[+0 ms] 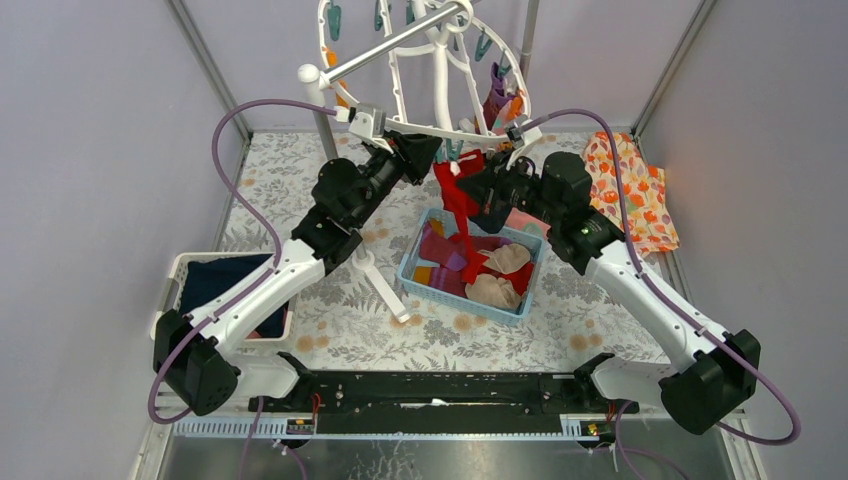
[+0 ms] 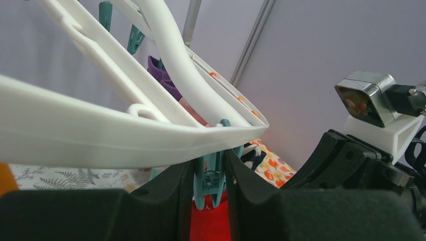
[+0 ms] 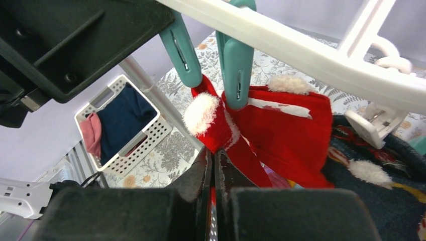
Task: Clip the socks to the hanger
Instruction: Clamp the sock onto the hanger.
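Pinching a teal plastic clip (image 3: 236, 65) from both sides, the left end effector (image 2: 210, 170) stands partly closed directly beneath the near rim of the large white plastic oval ring hanger (image 2: 100, 135). The right end effector (image 3: 213, 160), also below that rim, is fully closed on a bright red fabric sock with white fluffy trim (image 3: 286, 130). The sock's upper edge is raised against the lower end of the clip; whether the clip bites the fabric cannot be told. A purple sock (image 1: 495, 95) hangs clipped at the hanger's right side. Below the hanger, a light blue plastic basket (image 1: 462, 302) on the floral-covered desk (image 1: 340, 330) holds the remaining socks, red, maroon and beige (image 1: 505, 260).
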